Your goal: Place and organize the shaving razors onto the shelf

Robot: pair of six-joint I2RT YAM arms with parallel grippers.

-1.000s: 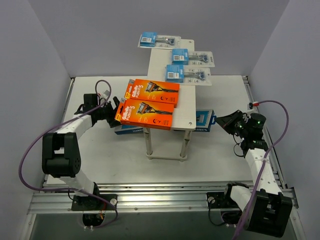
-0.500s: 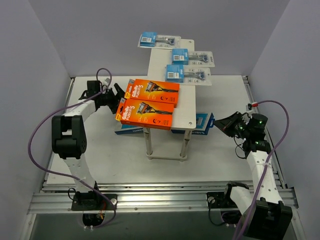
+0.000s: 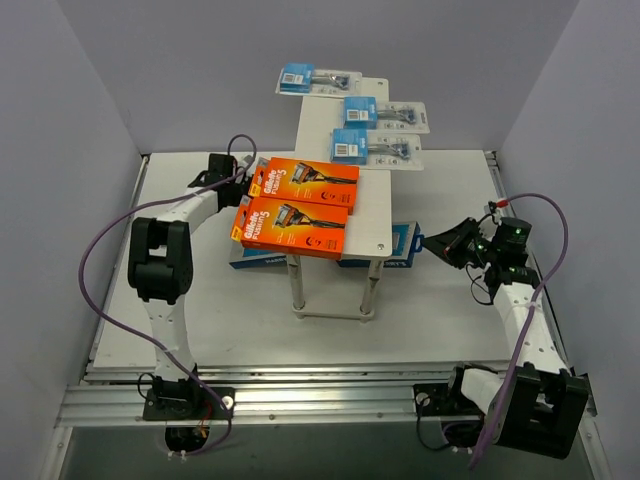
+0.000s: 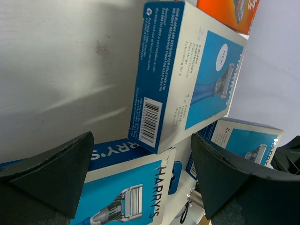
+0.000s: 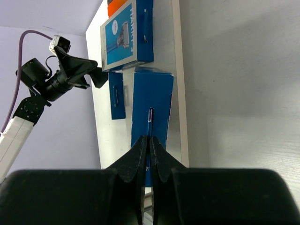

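The shelf carries two orange razor boxes and three blister packs. My left gripper is open beside the rear orange box and holds nothing. In the left wrist view its gripper faces blue-and-white boxes: one tilted, one below it. My right gripper is shut on the thin hang tab of a blue box at the shelf's right leg. The right wrist view shows the gripper pinching that box.
Another blue-and-white box lies under the shelf's left side. The shelf's thin legs stand at the front. Grey walls close in on the left, right and back. A metal rail runs along the near edge.
My left gripper has swung from left of the front orange box back to beside the rear one. My right gripper has moved only slightly left, still holding the blue box by the shelf's right leg.
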